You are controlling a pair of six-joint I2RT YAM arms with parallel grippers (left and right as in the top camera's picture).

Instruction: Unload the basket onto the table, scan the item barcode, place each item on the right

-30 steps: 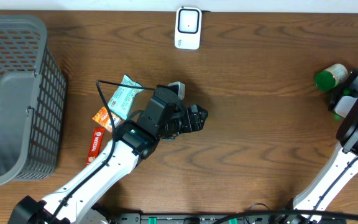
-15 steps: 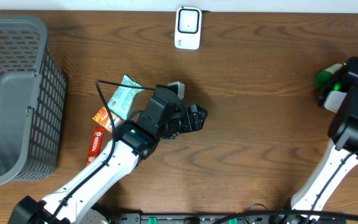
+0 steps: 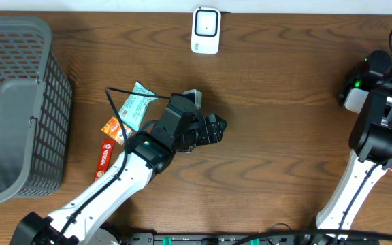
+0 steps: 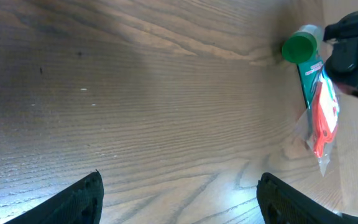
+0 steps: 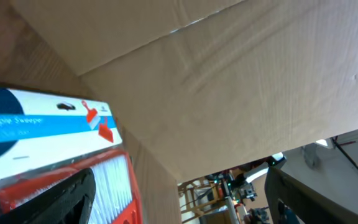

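Left jaws apart, empty, parked over brown wooden desk [image 4: 135, 93] | right jaws apart, red brush in blue-white card pack [image 5: 48, 155] just beside them; I reckon it's the next pick for scanning.

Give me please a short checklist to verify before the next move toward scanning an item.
1. Left pincer open and empty: ok.
2. Right pincer open, nothing inside it: ok.
3. Scanner uncovered and in plain view: ok.
4. An item held ready for scanning: not ok, neither pincer holds one.
5. Barcode visible on the packets or the green-capped bottle: cannot tell.
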